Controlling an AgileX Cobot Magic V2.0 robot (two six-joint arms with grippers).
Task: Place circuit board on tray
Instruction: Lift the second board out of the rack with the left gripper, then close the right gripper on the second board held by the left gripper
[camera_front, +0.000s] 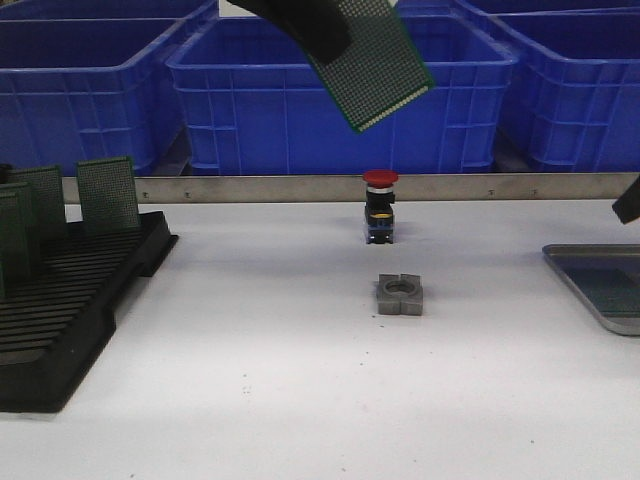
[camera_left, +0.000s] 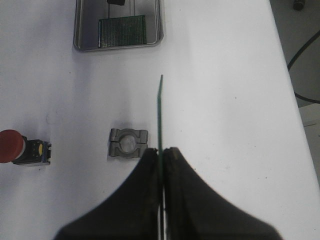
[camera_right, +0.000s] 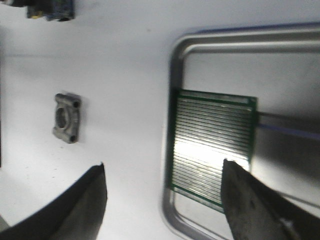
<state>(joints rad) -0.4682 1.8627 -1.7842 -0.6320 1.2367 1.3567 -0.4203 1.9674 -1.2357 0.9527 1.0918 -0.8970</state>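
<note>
My left gripper (camera_front: 335, 45) is high over the middle of the table, shut on a green circuit board (camera_front: 378, 65) that hangs tilted. In the left wrist view the board (camera_left: 160, 110) shows edge-on between the closed fingertips of my left gripper (camera_left: 161, 150). The silver-grey tray (camera_front: 592, 300) lies at the table's right edge. In the left wrist view the tray (camera_left: 117, 48) holds another green board (camera_left: 122, 31). My right gripper (camera_right: 162, 167) is open and empty above the tray's near rim (camera_right: 175, 55), over the board lying in it (camera_right: 212, 147).
A grey metal clamp block (camera_front: 400, 294) and a red-capped button switch (camera_front: 380, 205) stand mid-table. A black slotted rack (camera_front: 70, 300) with several upright boards is at the left. Big blue crates (camera_front: 250, 90) line the back behind a metal rail.
</note>
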